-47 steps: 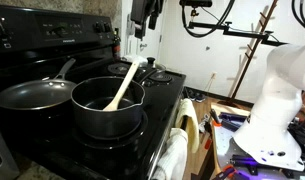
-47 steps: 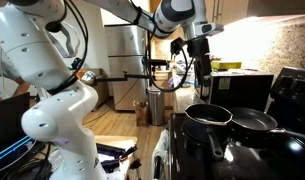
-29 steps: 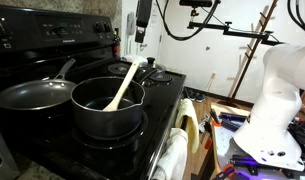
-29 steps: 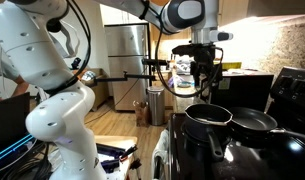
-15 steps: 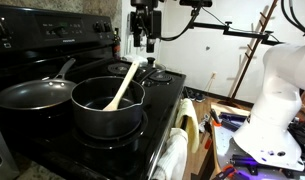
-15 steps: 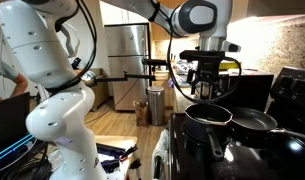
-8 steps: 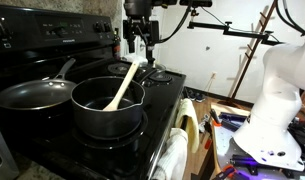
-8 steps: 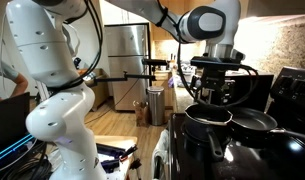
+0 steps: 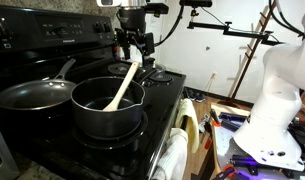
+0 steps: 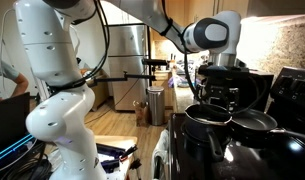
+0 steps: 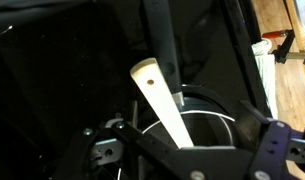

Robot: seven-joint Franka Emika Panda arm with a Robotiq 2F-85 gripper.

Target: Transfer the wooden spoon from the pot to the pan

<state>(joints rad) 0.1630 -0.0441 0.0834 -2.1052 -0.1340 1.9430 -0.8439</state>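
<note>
The wooden spoon [image 9: 121,84] leans in the black pot [image 9: 106,107] on the stove, its handle end sticking up and out toward the back. The shallow black pan [image 9: 32,96] with a silver handle sits beside the pot. My gripper [image 9: 132,50] hangs open just above the spoon's handle end, not touching it. In the wrist view the pale handle [image 11: 160,100] runs down between my two spread fingers [image 11: 187,140], with the pot rim [image 11: 217,98] below. In an exterior view the gripper [image 10: 223,95] hovers over the pot [image 10: 207,120] and the pan [image 10: 254,122].
The pot and pan stand on a black glass stovetop [image 9: 157,100] with a control panel [image 9: 52,30] behind. A small black burner cover [image 9: 155,75] lies at the back. A towel [image 9: 177,150] hangs on the oven front. The robot base [image 9: 277,90] stands beside the stove.
My gripper has come down and moved over the stove, from high above to just over the spoon's handle end. The spoon, pot and pan have not moved.
</note>
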